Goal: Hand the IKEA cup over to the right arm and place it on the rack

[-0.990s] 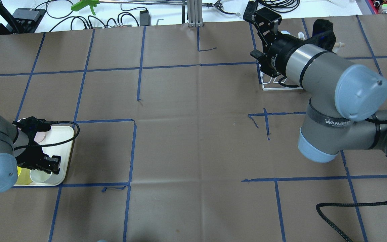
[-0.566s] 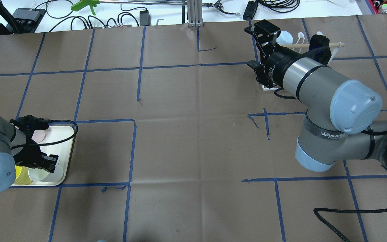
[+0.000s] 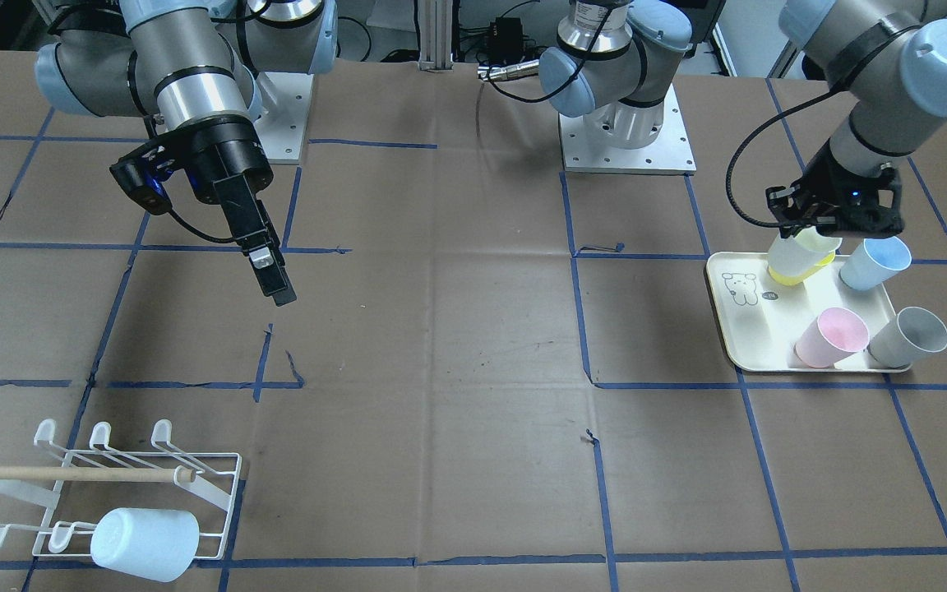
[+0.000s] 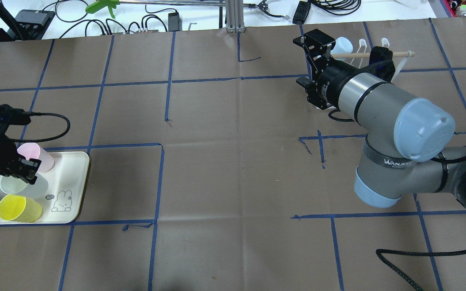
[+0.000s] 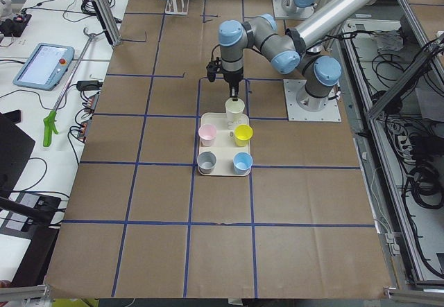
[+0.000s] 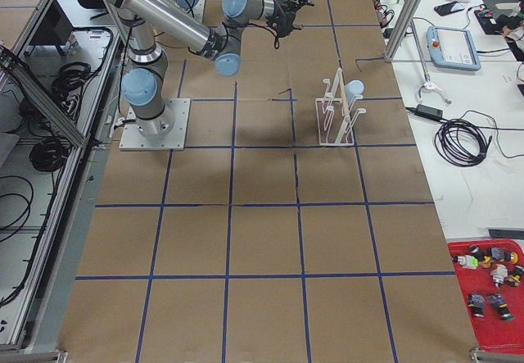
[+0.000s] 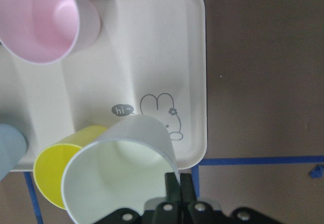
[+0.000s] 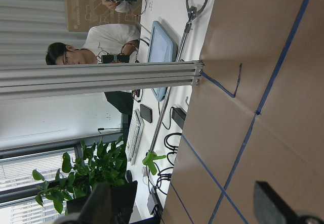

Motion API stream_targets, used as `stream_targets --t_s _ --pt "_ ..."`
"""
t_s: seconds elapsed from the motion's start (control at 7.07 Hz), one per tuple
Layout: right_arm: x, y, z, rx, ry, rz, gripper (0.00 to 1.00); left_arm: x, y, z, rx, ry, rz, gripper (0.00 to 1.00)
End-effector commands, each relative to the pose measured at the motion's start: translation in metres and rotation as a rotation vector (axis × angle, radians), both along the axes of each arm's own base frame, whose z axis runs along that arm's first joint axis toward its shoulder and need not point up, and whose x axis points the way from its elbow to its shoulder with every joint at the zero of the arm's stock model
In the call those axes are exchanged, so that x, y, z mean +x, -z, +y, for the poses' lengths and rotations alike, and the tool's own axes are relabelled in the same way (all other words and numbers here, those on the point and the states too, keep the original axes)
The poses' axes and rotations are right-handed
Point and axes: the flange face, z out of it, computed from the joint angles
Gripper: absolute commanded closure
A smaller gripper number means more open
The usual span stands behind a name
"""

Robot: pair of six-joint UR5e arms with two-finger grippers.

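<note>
Table (image 3: 441,329): brown paper cover, creased, gridded in blue tape. Left claw (image 3: 810,230) pinches the rim of a cream cup (image 3: 798,256), which is tilted and held over the cartoon-print tray (image 3: 757,341), just beside the yellow cup (image 4: 16,208). Pink, blue and grey cups also stand on the tray.

Right claw (image 3: 272,284) hangs over bare paper, fingers spread wide, gripping nothing, well apart from the rack (image 3: 194,489). 1 pale blue cup (image 3: 145,543) sits on the rack.

Room: white side bench with cables, a green-handled tool, a potted plant and 2 people.

The right arm (image 4: 378,101) hides most of the rack (image 4: 356,54) in the overhead view.
</note>
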Motion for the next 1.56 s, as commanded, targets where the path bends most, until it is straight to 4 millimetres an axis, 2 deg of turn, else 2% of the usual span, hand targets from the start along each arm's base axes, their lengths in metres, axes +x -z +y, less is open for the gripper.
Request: stream_targets --t_s 0.0,0.14,0.28,0.42,0.57,0.99,1.13,1.41 --pt "0.000 0.003 -0.001 0.005 0.000 0.000 0.00 -0.006 -0.087 -0.043 0.005 0.037 0.009 1.00" --pt "0.000 0.002 -0.001 0.003 -0.001 -0.001 0.00 -0.005 -0.108 -0.065 0.008 0.055 0.012 1.00" --pt "0.003 0.001 0.000 0.005 -0.028 -0.015 0.00 -0.005 -0.115 -0.085 0.005 0.072 0.012 1.00" --pt "0.004 0.001 0.001 0.006 -0.042 -0.022 0.00 -0.004 -0.111 -0.102 -0.005 0.085 0.035 1.00" --pt "0.004 0.001 0.001 0.008 -0.042 -0.022 0.00 -0.013 -0.107 -0.121 -0.074 0.100 0.110 1.00" --pt "0.012 0.011 -0.001 0.032 -0.127 -0.062 0.00 -0.051 -0.113 -0.163 -0.449 0.221 0.369 1.00" --pt "0.014 0.010 0.000 0.033 -0.141 -0.068 0.00 -0.068 -0.109 -0.167 -0.550 0.308 0.447 1.00" --pt "0.014 0.012 0.000 0.043 -0.145 -0.071 0.00 -0.115 -0.093 -0.159 -0.717 0.504 0.558 1.00"
